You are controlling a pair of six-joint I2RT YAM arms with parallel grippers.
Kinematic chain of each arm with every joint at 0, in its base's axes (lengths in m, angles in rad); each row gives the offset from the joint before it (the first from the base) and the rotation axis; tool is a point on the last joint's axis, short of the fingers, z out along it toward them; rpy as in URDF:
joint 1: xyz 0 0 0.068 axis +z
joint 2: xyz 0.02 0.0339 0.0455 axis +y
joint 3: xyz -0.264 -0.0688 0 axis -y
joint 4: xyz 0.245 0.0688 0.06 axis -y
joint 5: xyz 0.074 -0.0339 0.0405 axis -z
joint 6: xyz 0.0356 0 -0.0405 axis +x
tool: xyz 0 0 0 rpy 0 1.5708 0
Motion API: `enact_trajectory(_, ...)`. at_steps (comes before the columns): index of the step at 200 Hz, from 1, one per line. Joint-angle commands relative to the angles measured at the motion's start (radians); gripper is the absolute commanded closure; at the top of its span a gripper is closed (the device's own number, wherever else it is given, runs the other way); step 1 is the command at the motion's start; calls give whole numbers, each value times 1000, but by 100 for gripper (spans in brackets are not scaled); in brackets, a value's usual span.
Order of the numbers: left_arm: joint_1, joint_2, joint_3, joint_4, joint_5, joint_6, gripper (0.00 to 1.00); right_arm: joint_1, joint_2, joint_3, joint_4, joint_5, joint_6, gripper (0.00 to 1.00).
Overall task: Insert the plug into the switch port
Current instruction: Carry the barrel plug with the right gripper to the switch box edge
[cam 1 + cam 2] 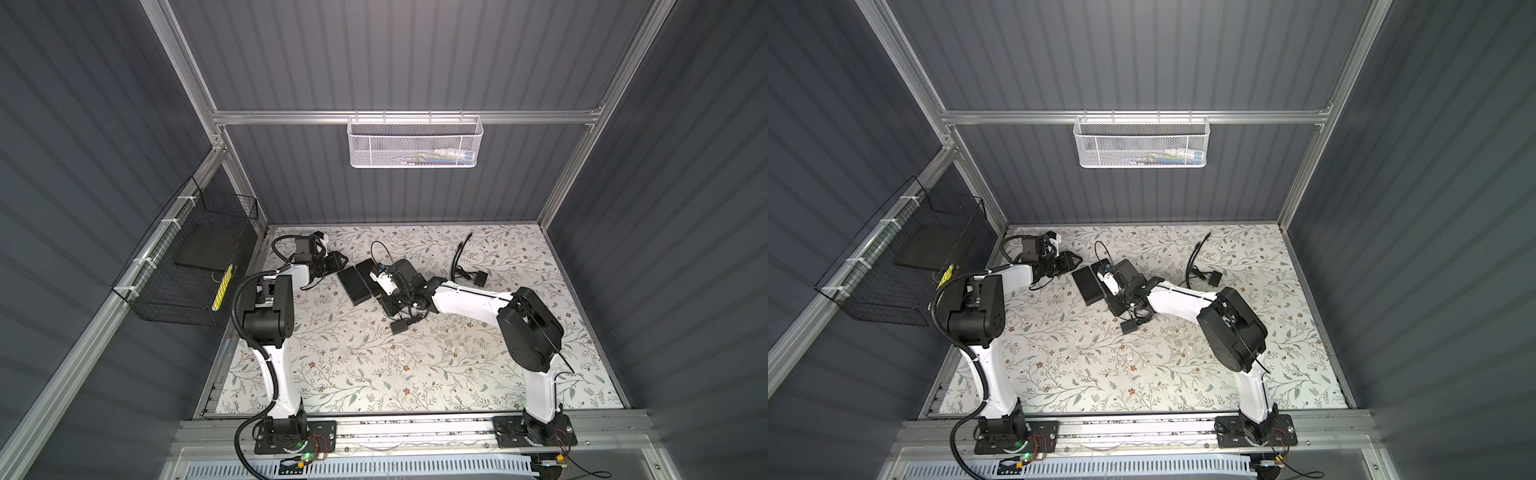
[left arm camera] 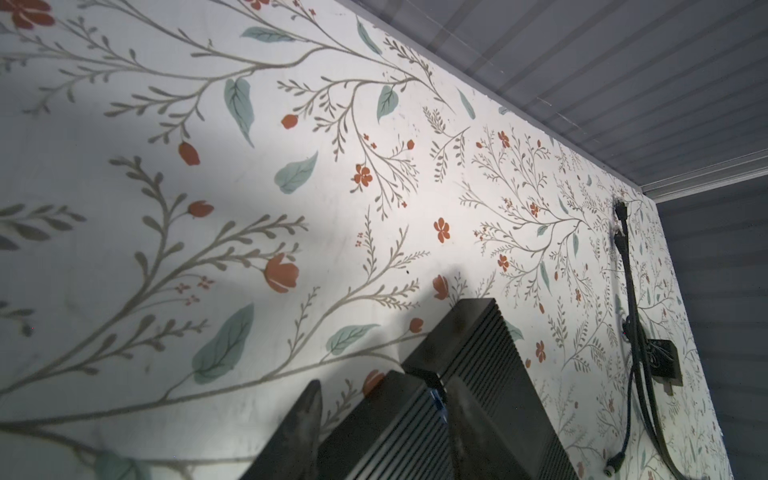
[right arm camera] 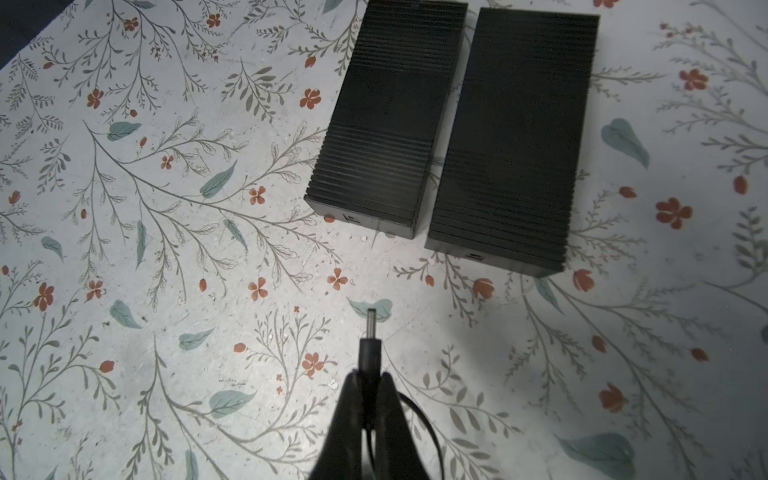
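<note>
Two ribbed black boxes lie side by side in the far half of the tabletop, left of its middle, with their long sides nearly touching: a box and its neighbour. The end face of the box nearest the right arm carries a small port, and the neighbour's end face has a like socket. A sliver of blue shows between the two. I cannot tell which of them it belongs to.

The right pincer is pressed together on the plug, pinching its black body. The metal tip sticks out ahead and points toward those end faces. It is apart from both, with bare tabletop between.

The left pincer is spread and straddles the opposite end of one box. One finger stands clear of that box's side.

An adapter lies just beside the right arm's wrist. A spare cable lies toward the far right corner.
</note>
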Motion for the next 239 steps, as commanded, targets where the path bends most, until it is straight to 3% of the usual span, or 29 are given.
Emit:
enact_trajectory(1, 1, 23, 31, -33, 51, 38, 51, 18, 47, 32, 3, -5, -8, 93)
enact_trajectory(105, -2, 75, 28, -32, 125, 40, 53, 31, 171, 145, 13, -14, -8, 93)
enact_trajectory(239, -1, 33, -18, -50, 101, 64, 55, 44, 221, 164, -1, -31, 2, 93)
